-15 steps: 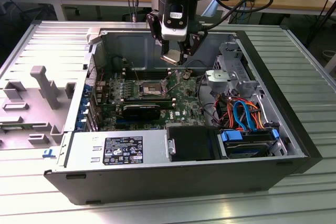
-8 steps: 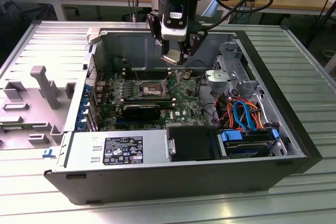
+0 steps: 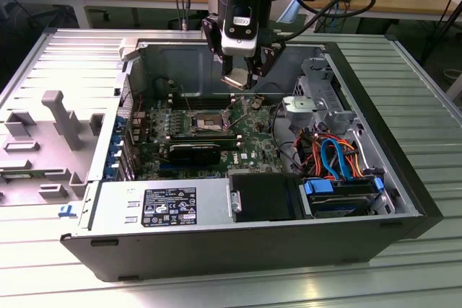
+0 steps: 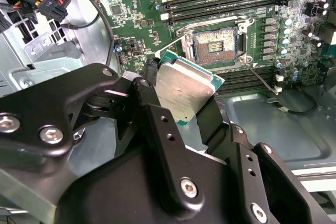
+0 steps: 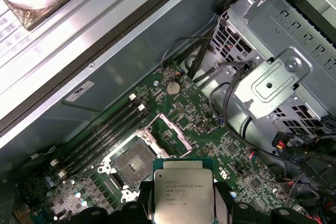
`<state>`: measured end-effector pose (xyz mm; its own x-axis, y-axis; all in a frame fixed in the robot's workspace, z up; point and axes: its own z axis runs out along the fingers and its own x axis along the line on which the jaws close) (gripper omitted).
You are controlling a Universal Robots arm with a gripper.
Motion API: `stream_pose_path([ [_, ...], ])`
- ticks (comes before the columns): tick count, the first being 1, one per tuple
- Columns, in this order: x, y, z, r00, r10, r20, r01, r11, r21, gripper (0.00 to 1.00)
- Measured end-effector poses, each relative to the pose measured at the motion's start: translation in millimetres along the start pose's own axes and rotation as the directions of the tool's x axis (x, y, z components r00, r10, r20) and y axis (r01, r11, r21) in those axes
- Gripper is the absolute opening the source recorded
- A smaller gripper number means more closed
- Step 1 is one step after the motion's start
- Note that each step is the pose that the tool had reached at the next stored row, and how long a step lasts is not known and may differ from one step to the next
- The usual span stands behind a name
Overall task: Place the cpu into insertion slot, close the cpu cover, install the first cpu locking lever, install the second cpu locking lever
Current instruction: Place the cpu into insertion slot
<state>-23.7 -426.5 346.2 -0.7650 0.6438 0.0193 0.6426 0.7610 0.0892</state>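
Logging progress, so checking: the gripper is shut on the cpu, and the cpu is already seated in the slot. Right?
Not quite. The gripper is shut on the cpu, but the cpu is not seated. It is held in the air above the board, and the slot lies empty with its contacts bare, as seen in the second wrist view.

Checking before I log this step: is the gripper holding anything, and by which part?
The gripper holds the cpu, clamped by two opposite edges, not yet in the insertion slot.

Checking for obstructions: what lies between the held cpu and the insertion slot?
Nothing: in the second wrist view the stretch from the cpu to the insertion slot is bare.
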Motion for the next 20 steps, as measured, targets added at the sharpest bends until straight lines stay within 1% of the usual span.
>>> stream_pose_path([
  [20, -0.5, -0.5, 0.0, 0.9999, 0.012, 0.0011, -0.012, 0.9999, -0.0003, 0.55],
])
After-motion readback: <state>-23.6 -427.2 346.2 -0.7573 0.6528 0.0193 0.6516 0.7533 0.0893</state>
